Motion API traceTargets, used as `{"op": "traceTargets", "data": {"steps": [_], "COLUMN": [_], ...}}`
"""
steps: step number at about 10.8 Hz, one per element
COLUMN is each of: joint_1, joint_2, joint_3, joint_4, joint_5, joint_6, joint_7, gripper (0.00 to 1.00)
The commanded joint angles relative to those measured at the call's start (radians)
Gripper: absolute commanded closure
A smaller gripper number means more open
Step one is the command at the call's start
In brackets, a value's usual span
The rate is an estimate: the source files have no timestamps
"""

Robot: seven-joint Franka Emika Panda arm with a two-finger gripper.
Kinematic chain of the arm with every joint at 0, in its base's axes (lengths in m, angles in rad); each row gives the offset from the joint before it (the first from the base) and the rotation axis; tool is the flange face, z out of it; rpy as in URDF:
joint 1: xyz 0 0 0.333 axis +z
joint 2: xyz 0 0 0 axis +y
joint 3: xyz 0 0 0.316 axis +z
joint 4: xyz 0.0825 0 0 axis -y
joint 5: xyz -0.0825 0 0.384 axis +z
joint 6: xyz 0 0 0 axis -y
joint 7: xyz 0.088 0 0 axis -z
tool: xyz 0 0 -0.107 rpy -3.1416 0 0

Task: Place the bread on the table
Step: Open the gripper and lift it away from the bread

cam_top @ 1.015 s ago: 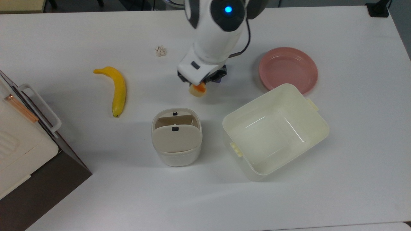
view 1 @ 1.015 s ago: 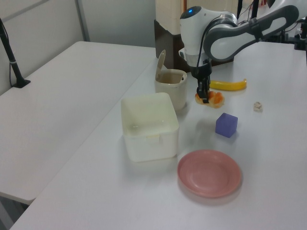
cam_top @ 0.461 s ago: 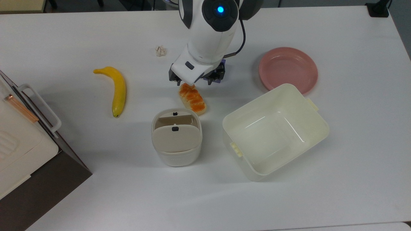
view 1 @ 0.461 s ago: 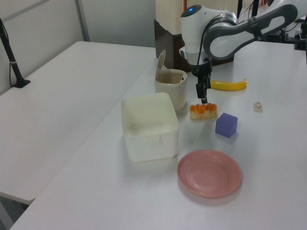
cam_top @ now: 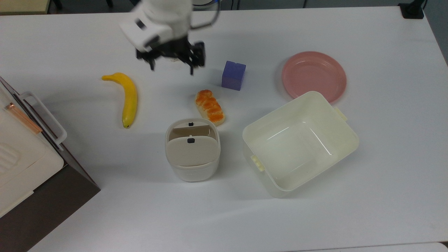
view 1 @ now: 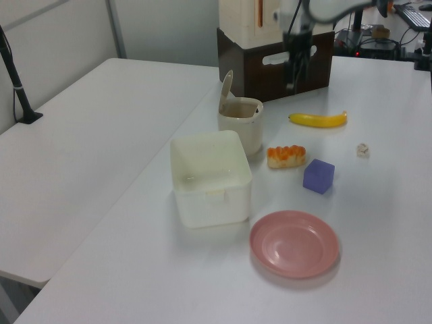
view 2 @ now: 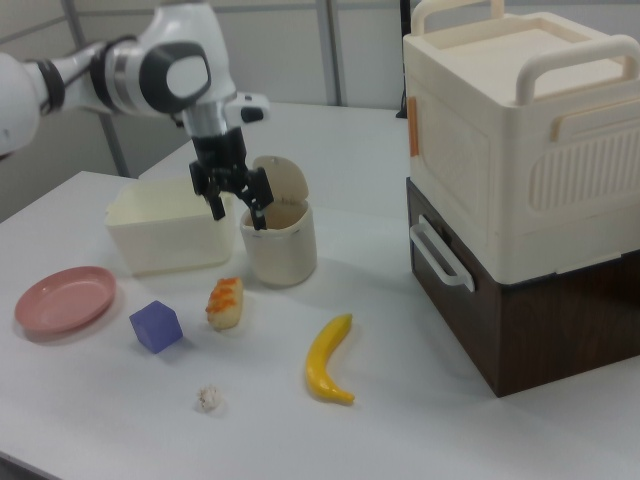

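Now bread [cam_top: 209,106] on table [cam_top: 385,175], gripper [cam_top: 171,63] apart (open)

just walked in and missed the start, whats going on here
A Franka arm has been moving a toy bread roll. The roll now lies free on the white table, between the purple cube and the lidded cream bin. The gripper is open, empty and raised above the table, up near the banana. The placing looks done.
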State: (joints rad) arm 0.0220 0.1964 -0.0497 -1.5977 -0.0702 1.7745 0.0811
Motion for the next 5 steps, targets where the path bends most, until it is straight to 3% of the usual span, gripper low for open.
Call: {"op": "traceTargets", "data": {"steps": [1,5], "joint_1": [-0.05,-0.036], "joint_2": [-0.086,-0.094], "joint_3": [0.024,0.017], "joint_4": [-0.002,0.002], "joint_5": [0.032,0.032], "joint_6": [-0.104,-0.095], "joint_7": [0.04,0.072], "gripper": [0.0,0.0]}}
